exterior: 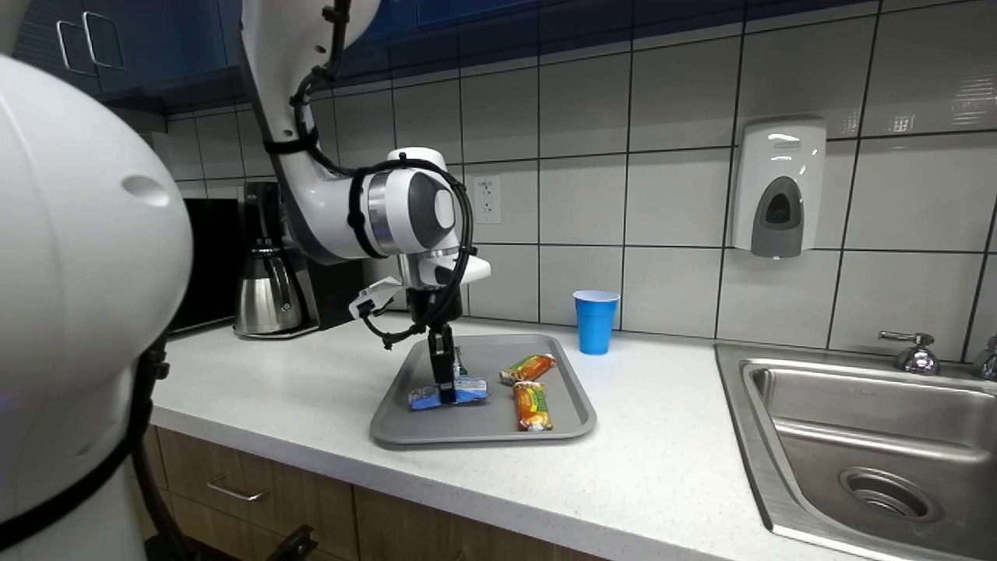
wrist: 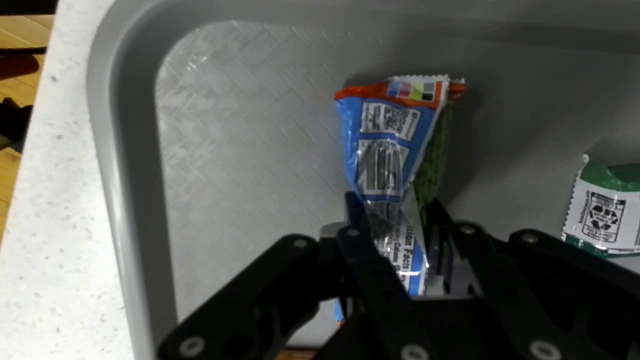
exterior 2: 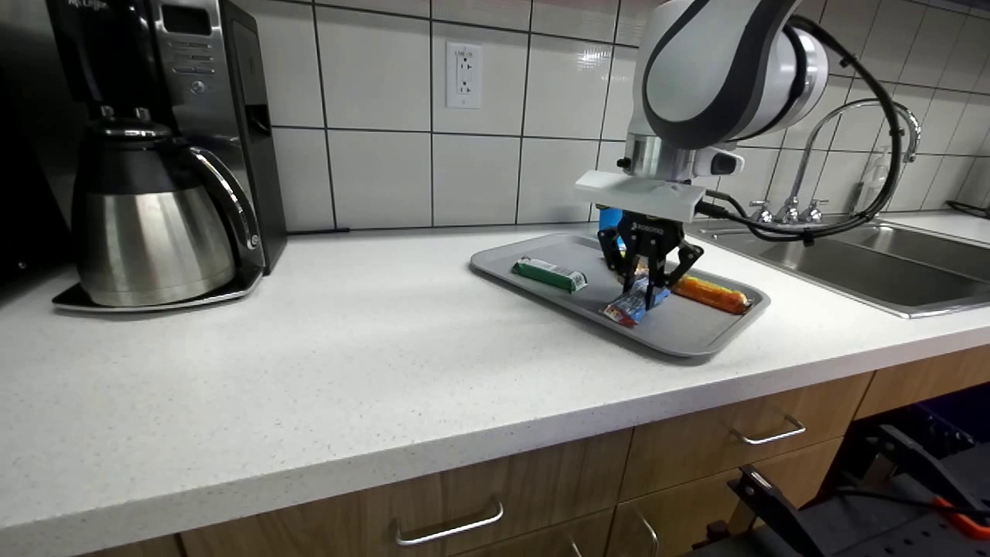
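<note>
Black two-fingered hand [wrist: 393,216] is clasping one crinkled blue plastic snack packet [wrist: 385,195]; packet is showing red-orange end band [wrist: 365,91], white barcode panels [wrist: 382,167], narrowing between fingers [wrist: 358,242], lying in grey rectangular tray [exterior: 475,425] on white speckled countertop [exterior: 662,436].

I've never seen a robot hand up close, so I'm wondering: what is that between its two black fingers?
A shiny blue packet lies between the fingers of the gripper, one finger on either side. The wrist view shows this best.
</note>
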You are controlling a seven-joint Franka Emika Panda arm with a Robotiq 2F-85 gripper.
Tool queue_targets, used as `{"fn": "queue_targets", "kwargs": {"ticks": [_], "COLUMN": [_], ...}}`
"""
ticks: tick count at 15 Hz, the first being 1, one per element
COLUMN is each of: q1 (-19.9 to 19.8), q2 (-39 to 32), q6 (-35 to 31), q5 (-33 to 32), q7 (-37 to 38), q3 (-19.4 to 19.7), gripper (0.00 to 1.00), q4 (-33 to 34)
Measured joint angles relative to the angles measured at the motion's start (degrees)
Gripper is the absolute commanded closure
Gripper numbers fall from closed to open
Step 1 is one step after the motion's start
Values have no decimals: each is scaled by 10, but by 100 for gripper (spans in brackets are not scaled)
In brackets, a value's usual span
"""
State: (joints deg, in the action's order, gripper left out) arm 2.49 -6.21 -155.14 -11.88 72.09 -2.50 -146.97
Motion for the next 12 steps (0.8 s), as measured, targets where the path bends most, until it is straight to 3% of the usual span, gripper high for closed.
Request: {"fn": "queue_targets", "kwargs": {"ticks": [6, 12], "q1": [13, 26], "q2": [-21, -17], "q6": [0, 1], "q5": [11, 18], "q7": [0, -1], "q3": [14, 15], "gripper": [0, 0], "q4": [21, 25]}}
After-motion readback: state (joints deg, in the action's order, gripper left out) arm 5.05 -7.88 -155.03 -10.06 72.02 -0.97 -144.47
